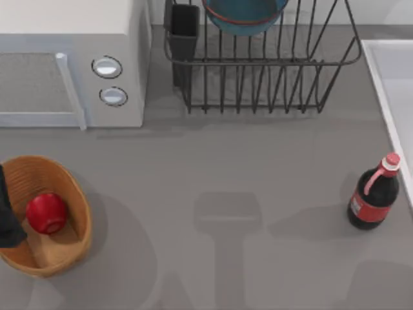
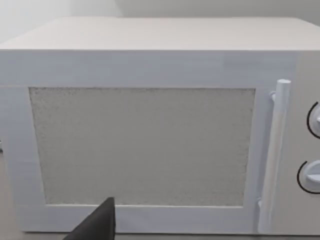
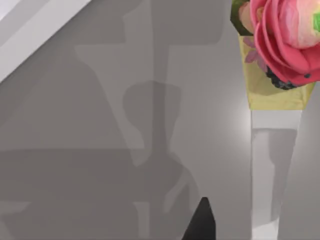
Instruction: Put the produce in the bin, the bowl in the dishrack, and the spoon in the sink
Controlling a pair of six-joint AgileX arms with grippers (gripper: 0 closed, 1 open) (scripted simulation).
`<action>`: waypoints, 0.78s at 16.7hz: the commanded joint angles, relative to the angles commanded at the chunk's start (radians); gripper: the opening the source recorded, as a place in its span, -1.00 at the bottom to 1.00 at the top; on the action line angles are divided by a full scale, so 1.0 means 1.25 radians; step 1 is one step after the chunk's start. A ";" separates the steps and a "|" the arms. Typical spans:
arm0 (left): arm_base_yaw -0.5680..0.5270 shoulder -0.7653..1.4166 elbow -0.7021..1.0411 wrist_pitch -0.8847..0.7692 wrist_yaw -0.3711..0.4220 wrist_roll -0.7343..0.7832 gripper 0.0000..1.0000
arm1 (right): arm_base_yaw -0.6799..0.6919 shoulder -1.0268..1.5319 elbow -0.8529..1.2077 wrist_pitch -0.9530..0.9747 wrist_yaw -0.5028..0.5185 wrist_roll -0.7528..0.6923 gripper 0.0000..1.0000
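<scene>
The fruit [image 1: 46, 213] is in the basket [image 1: 74, 194] and the bowl [image 1: 245, 16] in the rack [image 1: 258, 71]. Searching for the spoon risks toppling the bottle [image 1: 373, 197]. I cannot tell either jaws' state.

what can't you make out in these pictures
- Teal-blue glazed bowl in the black wire dishrack: top view's upper edge cuts it off.
- White basin sink: right edge of the top view cuts it, so its inside is mostly unseen.
- Left gripper beside the glossy red produce in the woven orange-tan bin: cut by the left edge, finger state unreadable.
- Spoon: cannot be located.
</scene>
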 joint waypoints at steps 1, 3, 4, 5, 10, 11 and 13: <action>0.000 0.000 0.000 0.000 0.000 0.000 1.00 | 0.000 0.000 0.000 0.000 0.000 0.000 -1.00; 0.000 0.000 0.000 0.000 0.000 0.000 1.00 | 0.002 0.022 0.025 -0.012 0.000 0.006 -1.00; 0.000 0.000 0.000 0.000 0.000 0.000 1.00 | 0.005 0.045 0.050 -0.022 0.000 0.012 -1.00; 0.000 0.000 0.000 0.000 0.000 0.000 1.00 | 0.010 0.076 0.084 -0.036 0.000 0.019 -1.00; 0.000 0.000 0.000 0.000 0.000 0.000 1.00 | 0.051 0.312 0.379 -0.143 0.002 0.069 -1.00; 0.000 0.000 0.000 0.000 0.000 0.000 1.00 | 0.061 0.370 0.460 -0.169 0.002 0.080 -1.00; 0.000 0.000 0.000 0.000 0.000 0.000 1.00 | 0.085 0.491 0.639 -0.224 0.003 0.106 -1.00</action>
